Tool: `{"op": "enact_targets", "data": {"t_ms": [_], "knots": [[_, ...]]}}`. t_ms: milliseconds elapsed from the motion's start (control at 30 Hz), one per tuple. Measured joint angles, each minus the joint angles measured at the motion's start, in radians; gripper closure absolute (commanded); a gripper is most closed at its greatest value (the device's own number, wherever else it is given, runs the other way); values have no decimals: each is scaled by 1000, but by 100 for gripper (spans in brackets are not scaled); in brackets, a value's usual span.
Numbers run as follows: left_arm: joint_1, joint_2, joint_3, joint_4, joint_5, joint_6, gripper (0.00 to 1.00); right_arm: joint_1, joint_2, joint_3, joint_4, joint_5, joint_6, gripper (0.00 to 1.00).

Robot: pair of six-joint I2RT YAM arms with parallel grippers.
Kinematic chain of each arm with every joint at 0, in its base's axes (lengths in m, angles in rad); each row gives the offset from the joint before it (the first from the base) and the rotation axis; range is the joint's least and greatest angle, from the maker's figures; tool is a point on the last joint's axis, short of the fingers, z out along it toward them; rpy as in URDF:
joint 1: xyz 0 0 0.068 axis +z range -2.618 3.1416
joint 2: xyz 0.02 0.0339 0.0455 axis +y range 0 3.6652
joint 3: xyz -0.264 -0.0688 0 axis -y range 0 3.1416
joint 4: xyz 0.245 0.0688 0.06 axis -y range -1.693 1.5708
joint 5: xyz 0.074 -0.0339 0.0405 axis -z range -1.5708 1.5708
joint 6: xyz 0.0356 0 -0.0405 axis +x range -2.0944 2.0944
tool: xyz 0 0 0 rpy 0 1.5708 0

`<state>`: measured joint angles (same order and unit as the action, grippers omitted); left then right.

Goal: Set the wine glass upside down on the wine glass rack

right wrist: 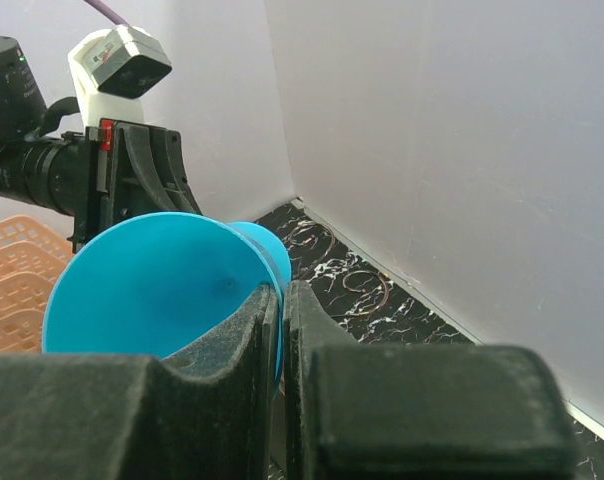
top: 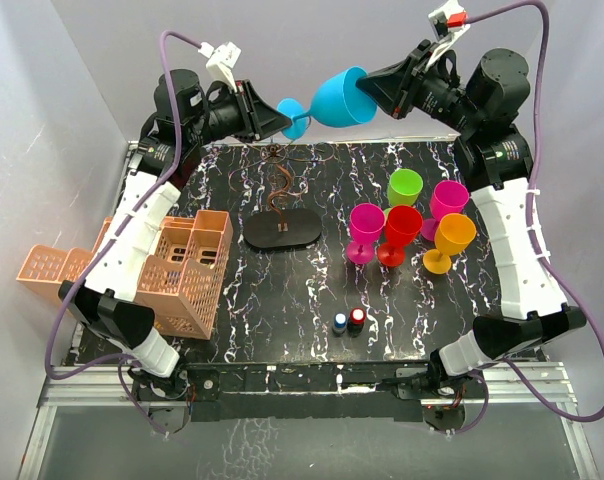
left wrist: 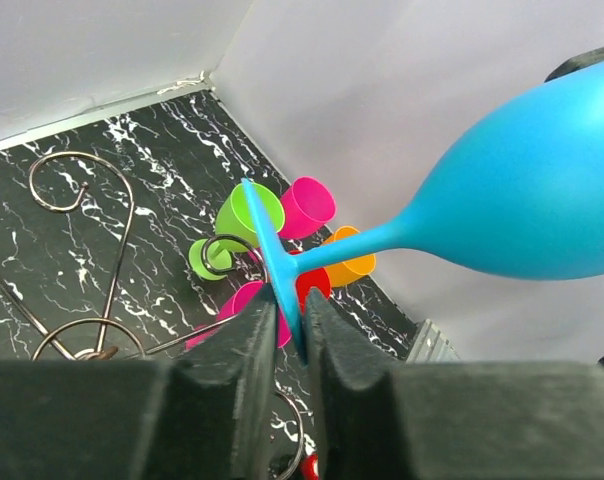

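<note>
A blue wine glass [top: 340,98] hangs on its side in the air above the back of the table, held between both arms. My left gripper [top: 282,118] is shut on the edge of its round foot [left wrist: 272,255], with the bowl [left wrist: 542,190] pointing away to the right. My right gripper [top: 367,88] is shut on the rim of the bowl [right wrist: 152,280], one finger inside and one outside. The wine glass rack [top: 280,190], thin brown wire on a black oval base, stands just below the glass. Its scroll arms show in the left wrist view [left wrist: 82,180] and the right wrist view [right wrist: 367,285].
An orange lattice crate [top: 172,265] sits at the left. Green [top: 404,187], magenta [top: 366,228], red [top: 400,230], pink [top: 448,200] and orange [top: 452,240] glasses stand right of the rack. Two small bottles [top: 347,320] stand near the front. Walls close in at the back and sides.
</note>
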<state>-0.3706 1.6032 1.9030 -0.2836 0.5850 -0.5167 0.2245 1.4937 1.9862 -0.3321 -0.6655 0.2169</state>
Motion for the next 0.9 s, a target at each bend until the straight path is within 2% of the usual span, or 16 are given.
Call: {"op": "enact_targets", "data": {"t_ms": [67,233,400,500,600,900], "knots": [[-3,0,0,3,1,-3,100,0,0,-3,1,0,-2,84],[-1,-1,0,0,-31,-2,100,3,-3,-24,-1,-2,-13,41],[3,-11,13,-51,-85,60,100,3,-9,-34,-16,40,-71,15],[19,-23,43,-87,-122,103,100,3,-25,-34,-45,74,-118,9],[56,-50,90,-134,-201,171,100,3,-49,-34,-76,111,-166,7],[135,-182,182,-180,-570,507,100,3,-94,-36,-129,228,-292,5]]}}
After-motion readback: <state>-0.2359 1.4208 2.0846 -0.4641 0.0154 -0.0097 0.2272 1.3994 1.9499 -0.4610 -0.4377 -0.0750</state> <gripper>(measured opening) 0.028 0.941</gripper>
